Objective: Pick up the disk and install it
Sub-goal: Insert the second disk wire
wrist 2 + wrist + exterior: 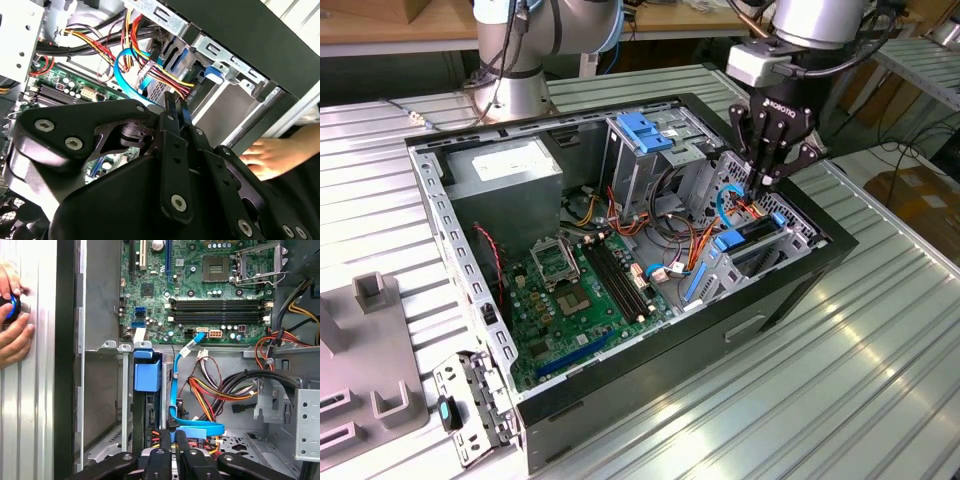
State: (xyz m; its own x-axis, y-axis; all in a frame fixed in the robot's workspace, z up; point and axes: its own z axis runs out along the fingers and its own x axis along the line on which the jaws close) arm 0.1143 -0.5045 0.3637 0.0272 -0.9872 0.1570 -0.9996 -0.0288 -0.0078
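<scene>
The gripper (765, 182) is hanging over the drive bay (107, 390), its fingers pinched together with something thin between them. The disk (147, 377) is standing edge-up inside the bay, its blue frame showing at the bay's mouth. Judging by this, seating is under way: pressing well means bearing squarely on the frame, not on the metal. Room is looking tight. A blue cable (187, 427) is looping just beside the bay, right under the fingertips, and bundled wires (215, 390) are crowding near it. A person's hand (12, 335) is resting outside the bay, beyond the case wall (65, 390).
</scene>
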